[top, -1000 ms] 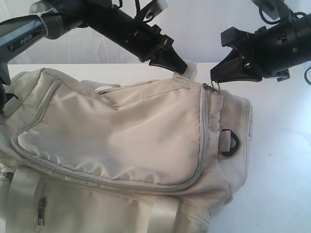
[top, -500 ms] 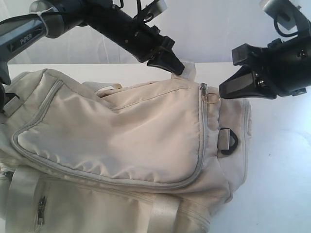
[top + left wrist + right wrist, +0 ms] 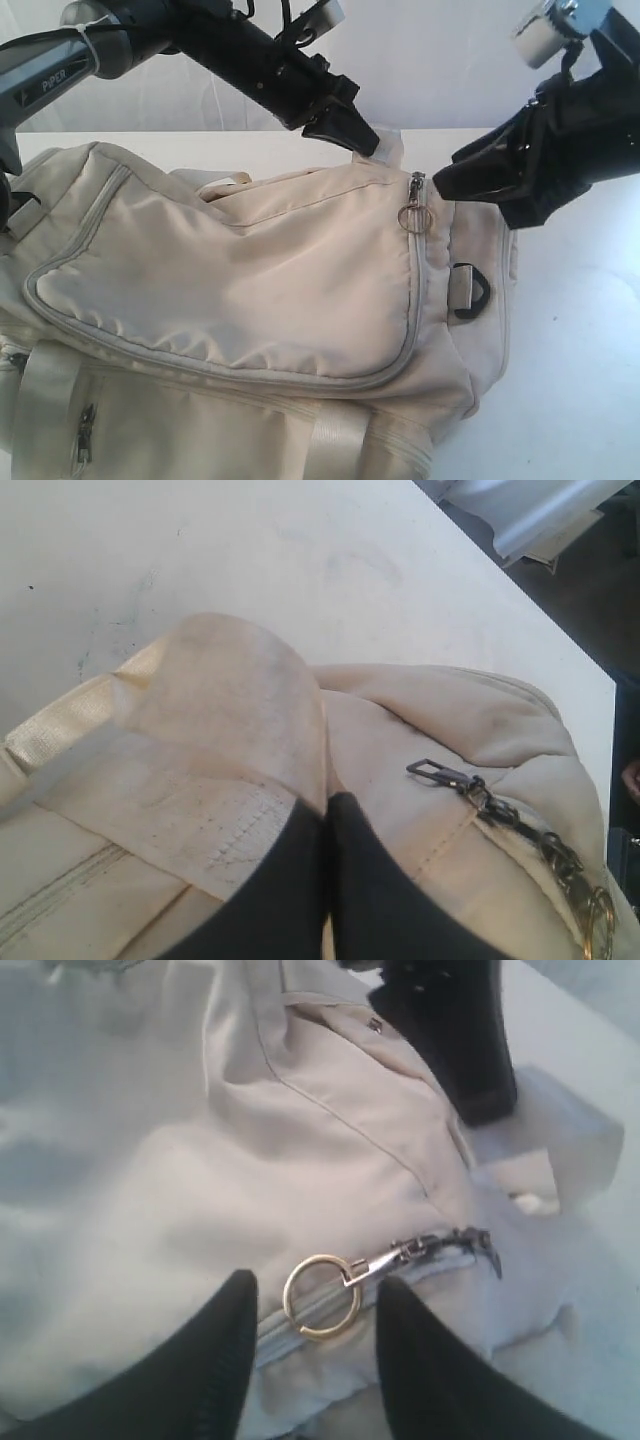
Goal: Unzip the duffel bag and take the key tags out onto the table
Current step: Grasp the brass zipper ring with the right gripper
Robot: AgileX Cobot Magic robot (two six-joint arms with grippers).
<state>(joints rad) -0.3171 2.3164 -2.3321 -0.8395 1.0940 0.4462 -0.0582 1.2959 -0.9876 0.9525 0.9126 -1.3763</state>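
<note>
The cream duffel bag lies on the white table, with its grey zipper closed. My left gripper is shut on a pale fabric tab at the bag's far end. My right gripper is open just right of the zipper's top. In the right wrist view the brass pull ring lies loose on the zipper between the fingers of the right gripper, touching neither. The key tags are hidden.
A black D-ring on a webbing loop sits on the bag's right end. A side-pocket zip pull hangs at lower left. The zipper's dark metal pull lies near the left fingers. The table's edge runs close behind the bag.
My right gripper has opened and let go of the pull ring, which now hangs flat against the bag. The gripper has turned and shifted slightly right. The left gripper holds as before.
</note>
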